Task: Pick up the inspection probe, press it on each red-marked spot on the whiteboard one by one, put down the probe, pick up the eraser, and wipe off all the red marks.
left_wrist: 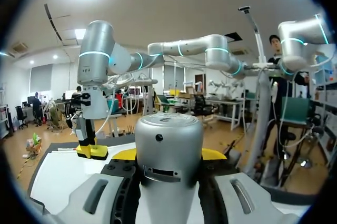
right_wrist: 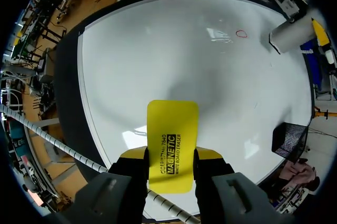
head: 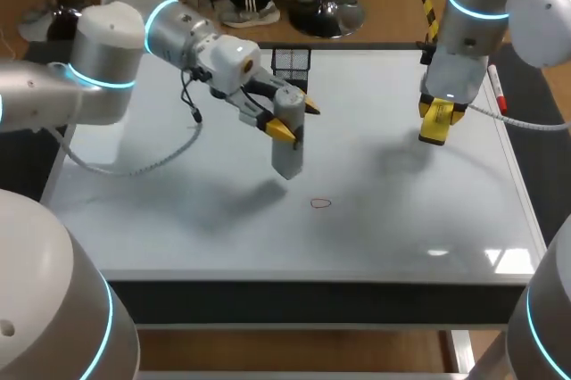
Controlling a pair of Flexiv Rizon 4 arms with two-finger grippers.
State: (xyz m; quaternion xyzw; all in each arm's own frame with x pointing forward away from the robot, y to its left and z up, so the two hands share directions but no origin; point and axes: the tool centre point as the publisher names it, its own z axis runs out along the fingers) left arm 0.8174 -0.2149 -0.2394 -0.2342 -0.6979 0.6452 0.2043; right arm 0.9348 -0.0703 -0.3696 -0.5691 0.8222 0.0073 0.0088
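The probing step is in hand. In the head view the left gripper (head: 294, 118) hangs just above centre of frame, clamped on the probe (head: 287, 152), whose lower end is clear of the whiteboard (head: 178, 219). One red mark (head: 320, 203) shows, a small ring just below and right of the probe. The right gripper (right_wrist: 169, 156), at upper right, already grips the eraser (right_wrist: 172, 124). Next, I judge, comes a shift leftward, away from the ring, with the probe kept clear of the board.
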